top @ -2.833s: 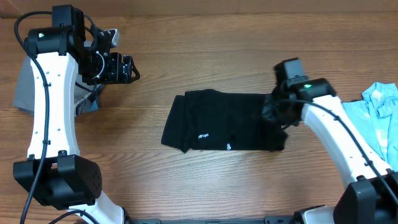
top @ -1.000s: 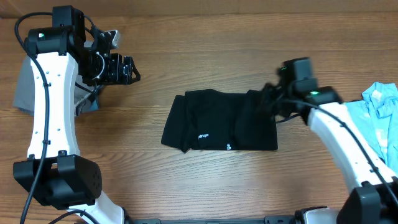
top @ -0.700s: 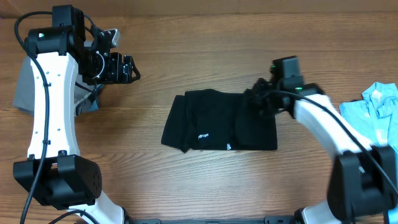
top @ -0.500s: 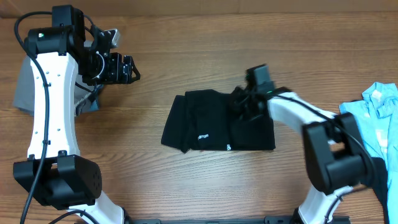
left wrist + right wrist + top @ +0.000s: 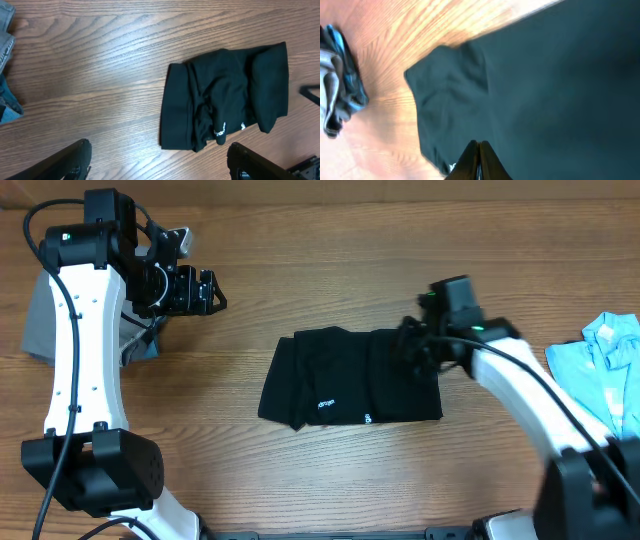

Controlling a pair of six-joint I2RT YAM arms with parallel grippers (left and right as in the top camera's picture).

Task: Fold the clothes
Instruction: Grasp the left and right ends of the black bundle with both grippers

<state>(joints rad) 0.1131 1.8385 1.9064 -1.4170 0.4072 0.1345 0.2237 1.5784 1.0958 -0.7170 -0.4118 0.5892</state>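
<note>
Black shirt (image 5: 345, 370), folded, shows tiny white lettering (image 5: 326, 404) too small to read

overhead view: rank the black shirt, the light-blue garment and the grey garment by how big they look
1. black shirt, clearly largest.
2. light-blue garment, cut off at the frame edge.
3. grey garment, partly behind the left arm.
Last two unsure: neither shows whole.
</note>
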